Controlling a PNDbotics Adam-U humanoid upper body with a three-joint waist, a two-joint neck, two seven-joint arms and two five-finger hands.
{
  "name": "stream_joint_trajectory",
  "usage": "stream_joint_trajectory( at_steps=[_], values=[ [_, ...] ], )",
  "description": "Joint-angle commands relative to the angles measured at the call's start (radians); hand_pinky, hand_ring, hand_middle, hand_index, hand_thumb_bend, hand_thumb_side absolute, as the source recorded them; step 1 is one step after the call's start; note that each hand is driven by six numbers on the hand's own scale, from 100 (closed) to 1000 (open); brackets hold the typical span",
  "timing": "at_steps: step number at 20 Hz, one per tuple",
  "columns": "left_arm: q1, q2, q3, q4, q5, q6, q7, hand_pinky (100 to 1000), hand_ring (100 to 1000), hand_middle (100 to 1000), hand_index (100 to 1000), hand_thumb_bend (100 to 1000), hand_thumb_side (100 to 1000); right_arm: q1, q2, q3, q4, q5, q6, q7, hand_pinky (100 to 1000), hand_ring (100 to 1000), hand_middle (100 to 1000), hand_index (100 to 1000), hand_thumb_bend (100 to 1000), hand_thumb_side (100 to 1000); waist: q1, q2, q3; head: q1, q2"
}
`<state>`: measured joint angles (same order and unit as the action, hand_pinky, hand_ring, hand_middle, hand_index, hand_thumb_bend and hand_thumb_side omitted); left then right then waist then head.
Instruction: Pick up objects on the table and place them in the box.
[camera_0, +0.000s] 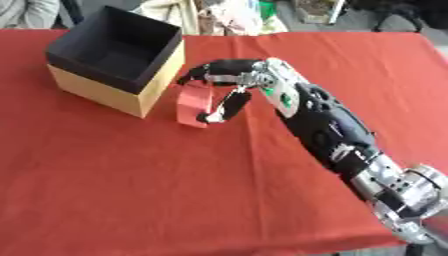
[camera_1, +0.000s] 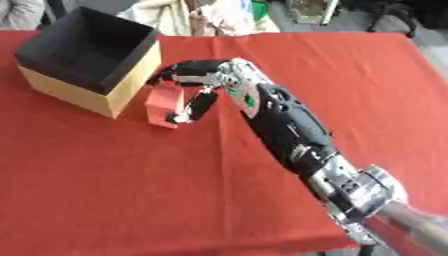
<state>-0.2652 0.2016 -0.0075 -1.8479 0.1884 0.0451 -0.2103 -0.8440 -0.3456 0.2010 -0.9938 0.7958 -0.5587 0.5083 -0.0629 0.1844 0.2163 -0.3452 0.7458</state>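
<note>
A red cloth (camera_0: 131, 190) covered the table from edge to edge, with faint creases running across it; a fold line ran down from near the middle toward the front edge. Beyond the far edge lay a grey floor (camera_1: 350, 25). At the far left corner showed a bit of pale grey clothing (camera_0: 26, 12) of a person behind the table. Near the middle of the far edge there was a heap of light fabric (camera_0: 223, 17), cream and pinkish, with a small green patch (camera_0: 267, 7) beside it. Further right stood some dark shapes (camera_0: 394, 12) on the floor, too blurred to make out.
</note>
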Motion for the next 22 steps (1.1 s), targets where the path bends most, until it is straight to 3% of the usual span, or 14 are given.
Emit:
stream_joint_trajectory(
  at_steps=[1,3,4,7,9,17,22],
  values=[
    [-0.014,0.007,0.003,-0.017,-0.002,-0.001,-0.004,778,995,909,906,100,357,-0.016,-0.009,-0.012,0.004,0.03,0.004,-0.017,772,968,845,991,275,354,0.007,-0.012,-0.002,-0.003,-0.003],
    [-0.015,0.007,0.003,-0.016,-0.003,-0.001,-0.005,778,995,909,907,100,357,-0.014,-0.008,-0.014,0.007,0.037,0.007,-0.031,754,919,788,969,256,277,0.007,-0.01,-0.004,-0.002,-0.003],
    [-0.015,0.007,0.003,-0.016,-0.003,-0.001,-0.005,778,995,909,907,100,357,-0.012,-0.009,-0.014,0.007,0.039,0.008,-0.04,734,853,741,943,241,197,0.007,-0.01,-0.004,-0.002,-0.003],
    [-0.015,0.007,0.004,-0.015,-0.005,-0.001,-0.006,778,996,910,907,100,357,-0.007,-0.017,-0.016,-0.001,0.039,0.016,-0.08,672,689,581,859,226,178,0.007,-0.009,-0.005,-0.001,-0.004],
    [-0.015,0.007,0.004,-0.015,-0.005,-0.001,-0.006,778,996,909,907,100,357,-0.004,-0.023,-0.017,-0.008,0.036,0.022,-0.115,656,642,522,817,216,176,0.007,-0.009,-0.007,0.0,-0.004],
    [-0.01,0.009,0.007,-0.018,0.001,0.0,-0.003,776,993,908,906,100,356,-0.015,-0.09,-0.023,-0.077,-0.032,0.025,-0.177,661,650,512,807,210,168,-0.001,-0.027,-0.01,0.008,0.001],
    [-0.006,0.011,0.001,-0.018,0.005,0.003,-0.007,776,993,908,906,100,361,-0.02,-0.146,-0.038,-0.116,-0.099,0.041,-0.187,663,649,512,807,213,165,-0.015,-0.045,0.008,0.006,-0.004]
  ],
)
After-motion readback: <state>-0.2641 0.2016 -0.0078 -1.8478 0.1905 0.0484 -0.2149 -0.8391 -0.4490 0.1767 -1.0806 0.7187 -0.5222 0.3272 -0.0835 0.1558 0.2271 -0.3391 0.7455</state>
